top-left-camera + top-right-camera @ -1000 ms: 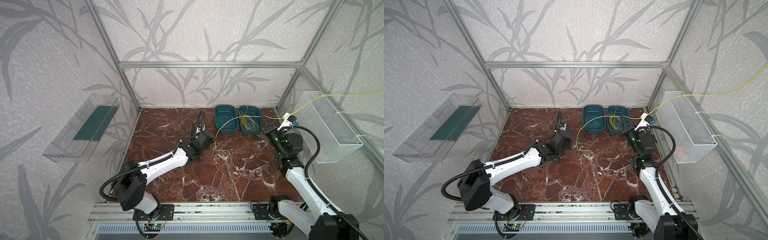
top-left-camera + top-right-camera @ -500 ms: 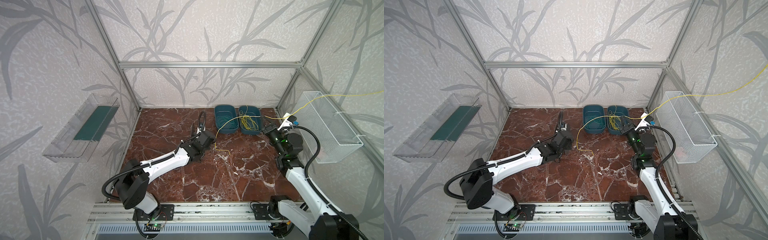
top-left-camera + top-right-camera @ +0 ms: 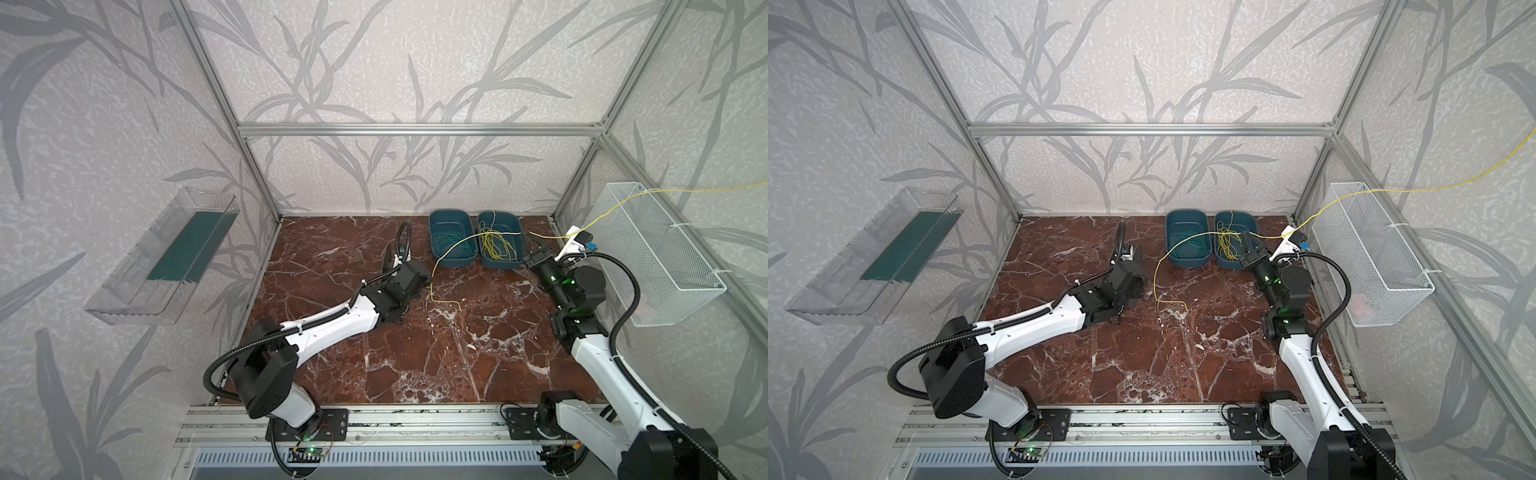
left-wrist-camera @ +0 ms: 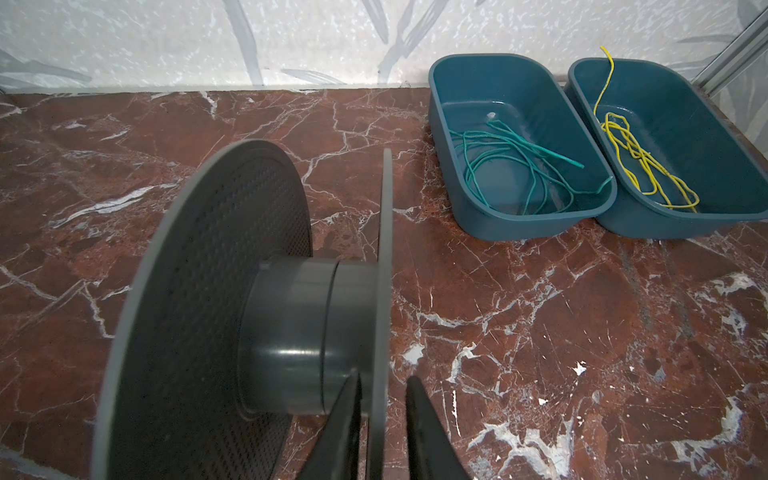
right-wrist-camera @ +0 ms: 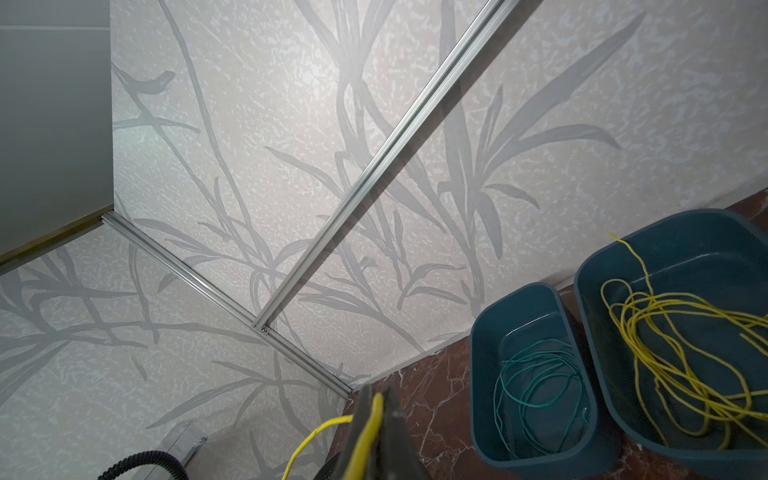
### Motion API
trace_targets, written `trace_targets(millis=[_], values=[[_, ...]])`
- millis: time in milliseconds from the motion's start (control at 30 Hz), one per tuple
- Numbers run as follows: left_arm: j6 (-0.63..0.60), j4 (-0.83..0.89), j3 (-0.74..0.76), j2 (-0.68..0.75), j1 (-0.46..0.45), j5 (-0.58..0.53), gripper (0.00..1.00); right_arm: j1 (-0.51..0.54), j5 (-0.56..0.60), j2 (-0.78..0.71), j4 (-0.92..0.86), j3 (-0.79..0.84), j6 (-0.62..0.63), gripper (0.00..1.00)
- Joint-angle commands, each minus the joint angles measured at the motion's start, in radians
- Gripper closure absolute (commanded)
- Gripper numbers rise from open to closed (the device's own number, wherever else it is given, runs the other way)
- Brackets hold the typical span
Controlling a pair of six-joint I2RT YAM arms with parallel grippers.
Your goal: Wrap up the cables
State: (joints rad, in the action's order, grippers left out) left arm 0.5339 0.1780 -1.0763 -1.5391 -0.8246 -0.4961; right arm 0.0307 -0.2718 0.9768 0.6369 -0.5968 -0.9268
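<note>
In the left wrist view the left gripper (image 4: 382, 378) is slightly parted, with a finger on each side of the dark spool (image 4: 282, 324)'s thin flange; a gap shows on one side, so it is not clamped. The right gripper (image 5: 374, 401) is pressed together, pinching the yellow cable (image 3: 432, 278) just beside the yellow-tangle bin (image 3: 500, 265). From the pinch the cable crosses over that bin and arcs past the green-cable bin (image 3: 453, 262) next to it. It hangs down in front, its loose end in the air above the marble table. The other way it runs over the wire basket (image 3: 665, 266) and out of view. More yellow loops lie inside the yellow-tangle bin
</note>
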Motion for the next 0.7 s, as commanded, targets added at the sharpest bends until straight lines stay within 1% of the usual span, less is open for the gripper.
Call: trace_targets(millis=[0,667], values=[[0.011,-0.01,-0.013,0.013,-0.004,-0.019,0.76,-0.006,-0.011,-0.016,0.012,-0.011,0.002,1.0],[-0.007,-0.008,-0.021,0.024,-0.009,0.0,0.76,-0.012,-0.014,-0.023,0.011,-0.014,-0.001,1.0]])
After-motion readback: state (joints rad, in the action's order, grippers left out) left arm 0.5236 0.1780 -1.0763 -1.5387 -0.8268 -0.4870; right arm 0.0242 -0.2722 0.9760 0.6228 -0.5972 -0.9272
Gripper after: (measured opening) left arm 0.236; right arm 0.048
